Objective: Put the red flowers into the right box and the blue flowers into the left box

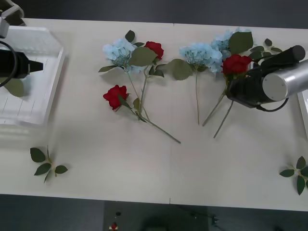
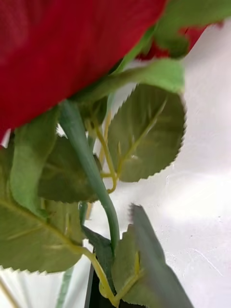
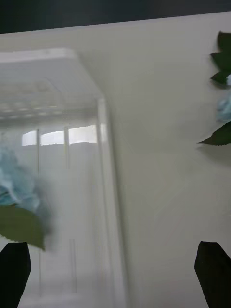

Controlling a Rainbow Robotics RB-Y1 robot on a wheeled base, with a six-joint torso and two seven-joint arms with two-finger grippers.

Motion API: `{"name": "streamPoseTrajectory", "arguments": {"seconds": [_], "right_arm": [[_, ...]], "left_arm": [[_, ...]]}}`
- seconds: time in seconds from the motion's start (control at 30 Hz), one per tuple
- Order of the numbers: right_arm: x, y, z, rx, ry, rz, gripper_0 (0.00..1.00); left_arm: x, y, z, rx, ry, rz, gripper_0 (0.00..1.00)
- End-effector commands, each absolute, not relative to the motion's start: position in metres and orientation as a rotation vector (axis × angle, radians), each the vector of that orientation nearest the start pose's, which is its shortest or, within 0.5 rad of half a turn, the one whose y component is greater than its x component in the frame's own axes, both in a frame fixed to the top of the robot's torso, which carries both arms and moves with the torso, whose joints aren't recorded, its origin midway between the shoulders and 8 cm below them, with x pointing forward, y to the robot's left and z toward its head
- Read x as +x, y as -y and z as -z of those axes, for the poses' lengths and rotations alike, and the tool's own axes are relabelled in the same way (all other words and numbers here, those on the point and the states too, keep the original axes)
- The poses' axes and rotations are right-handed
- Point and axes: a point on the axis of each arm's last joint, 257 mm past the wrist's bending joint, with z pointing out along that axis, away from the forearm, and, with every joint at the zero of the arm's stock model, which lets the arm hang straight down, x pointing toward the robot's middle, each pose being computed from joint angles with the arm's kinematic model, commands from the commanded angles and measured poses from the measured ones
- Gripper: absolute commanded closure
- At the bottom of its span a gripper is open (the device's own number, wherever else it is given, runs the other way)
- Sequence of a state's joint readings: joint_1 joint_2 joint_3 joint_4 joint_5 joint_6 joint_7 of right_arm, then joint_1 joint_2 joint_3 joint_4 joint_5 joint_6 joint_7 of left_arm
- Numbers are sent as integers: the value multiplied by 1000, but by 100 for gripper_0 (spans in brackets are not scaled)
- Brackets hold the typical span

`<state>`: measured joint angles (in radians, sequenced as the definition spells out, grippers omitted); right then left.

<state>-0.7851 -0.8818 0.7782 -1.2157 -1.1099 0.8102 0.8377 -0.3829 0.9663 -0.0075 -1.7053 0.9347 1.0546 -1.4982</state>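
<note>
Right gripper sits low over the table at the right-hand flower cluster, with a deep-red artificial rose on a thin green plastic stem right at its front end. In the right wrist view the red bloom looms close above, and the green stem runs down through serrated fabric leaves toward the fingers; the fingers themselves are partly covered by foliage, but they are clamped on it.

Handling judgement: very light, bloom soft and crushable, leaves floppy, stem thin and springy (likely wire inside), somewhat slippery. Best hold is on bare stem below the leaf cluster, not the bloom.

Neighbouring pale-blue fluffy artificial hydrangeas lie just beyond the fingers, stems crossing near the rose's, so snagging is a risk. The thin white rim of the right plastic tray is just outboard of the gripper.

Left gripper hangs over the big white slotted plastic tray, its black fingers spread wide, holding nothing. A blue hydrangea head already lies in the tray beside one finger.
</note>
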Motion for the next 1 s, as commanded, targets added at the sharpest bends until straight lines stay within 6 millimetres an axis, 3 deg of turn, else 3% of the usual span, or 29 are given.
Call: {"name": "streamPoseTrajectory", "arguments": {"seconds": [0.03,0.23,0.37,0.53,0.7,0.8,1.0], "right_arm": [[595,300,224,359,-2455,-368,100],[588,310,196,332,-2447,-386,100],[584,317,179,287,-2433,-371,100],[584,332,156,219,-2402,-311,100],[587,371,132,43,-2359,-129,100],[587,405,121,-33,-2342,-5,100],[579,466,109,36,-2351,77,100]], "left_arm": [[582,-312,114,173,-2198,186,1],[616,-262,135,144,-2215,197,1],[639,-233,135,199,-2159,132,1],[653,-195,136,190,-2135,164,1],[659,-176,143,190,-2125,155,1],[657,-166,150,220,-2129,142,1],[652,-142,158,262,-2129,164,1]]}}
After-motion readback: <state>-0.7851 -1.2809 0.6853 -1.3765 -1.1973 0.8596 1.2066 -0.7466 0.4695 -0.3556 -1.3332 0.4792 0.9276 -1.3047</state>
